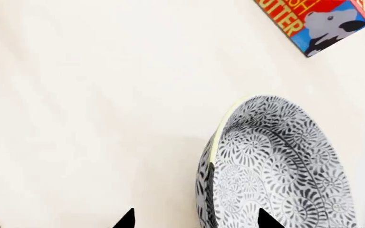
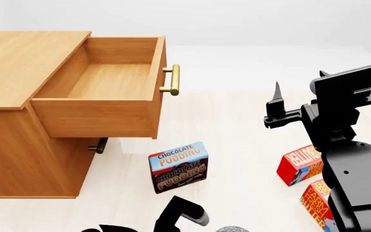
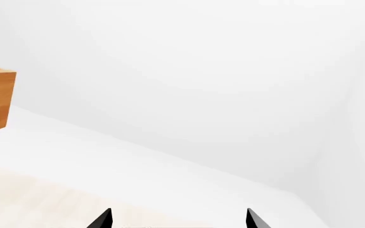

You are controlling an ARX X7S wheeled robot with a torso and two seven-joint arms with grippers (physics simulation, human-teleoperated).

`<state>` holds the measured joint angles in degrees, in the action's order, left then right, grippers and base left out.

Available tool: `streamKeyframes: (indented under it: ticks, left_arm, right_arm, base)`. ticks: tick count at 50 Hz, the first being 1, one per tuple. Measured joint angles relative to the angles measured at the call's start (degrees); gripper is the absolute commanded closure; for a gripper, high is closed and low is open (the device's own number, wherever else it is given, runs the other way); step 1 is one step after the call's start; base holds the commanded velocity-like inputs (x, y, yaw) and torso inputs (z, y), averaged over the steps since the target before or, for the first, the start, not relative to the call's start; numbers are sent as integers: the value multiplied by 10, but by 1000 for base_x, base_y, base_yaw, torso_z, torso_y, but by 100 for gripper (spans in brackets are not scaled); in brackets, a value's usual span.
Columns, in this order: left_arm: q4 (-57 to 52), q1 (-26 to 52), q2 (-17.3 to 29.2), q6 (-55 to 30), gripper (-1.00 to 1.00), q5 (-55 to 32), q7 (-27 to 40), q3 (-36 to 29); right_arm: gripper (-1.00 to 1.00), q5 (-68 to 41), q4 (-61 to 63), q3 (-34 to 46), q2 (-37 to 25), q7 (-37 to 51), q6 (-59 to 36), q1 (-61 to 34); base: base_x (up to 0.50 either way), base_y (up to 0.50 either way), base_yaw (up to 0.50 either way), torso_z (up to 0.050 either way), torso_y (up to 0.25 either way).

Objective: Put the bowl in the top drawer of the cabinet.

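Left claw point(image 1: 195, 222): only its two black fingertips show in the left wrist view, set apart, with the rim of the bowl point(image 1: 277, 166) standing between them; whether either fingertip touches the rim cannot be told. The bowl, white with a grey-black pattern, sits on the pale floor point(image 1: 87, 104), well clear of a red-and-blue butter box point(image 1: 315, 21). In the head view only a sliver of the bowl shows at the bottom edge, beside the left arm. Right claw point(image 2: 277, 104): raised above the floor, fingertips apart in the right wrist view and holding nothing. The top drawer point(image 2: 102, 96) is pulled out of the cabinet point(image 2: 18, 121), brass handle toward the robot's right, interior bare. A chocolate pudding box point(image 2: 178, 166) stands on the floor below the drawer's front corner, well apart from the bowl.
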<state>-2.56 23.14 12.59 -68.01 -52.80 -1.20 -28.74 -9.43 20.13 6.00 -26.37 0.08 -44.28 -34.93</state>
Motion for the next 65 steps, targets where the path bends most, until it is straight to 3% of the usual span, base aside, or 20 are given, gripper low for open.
streamKeyframes:
  ticks: [16, 17, 39, 65]
  left_arm:
    - [14, 23, -7, -3, -100, 2, 21, -26]
    - [16, 24, -10, -1, 100, 1, 21, -28]
    - [-12, -11, -45, 51, 100, 15, 13, -44]
    - [-203, -23, 5, 18, 100, -156, 123, 114]
  right_arm:
    - [-100, -7, 7, -4, -3, -2, 5, 11]
    - [-100, -7, 8, -4, -3, -2, 5, 12]
    - [-100, -15, 24, -10, -4, -1, 4, 24]
    - [-100, -24, 49, -17, -7, 3, -7, 33]
  base:
    - [6, -10, -13, 0, 0]
    - [0, -11, -13, 0, 0]
    - [0, 0, 0, 0, 0]
    - [0, 0, 0, 0, 0]
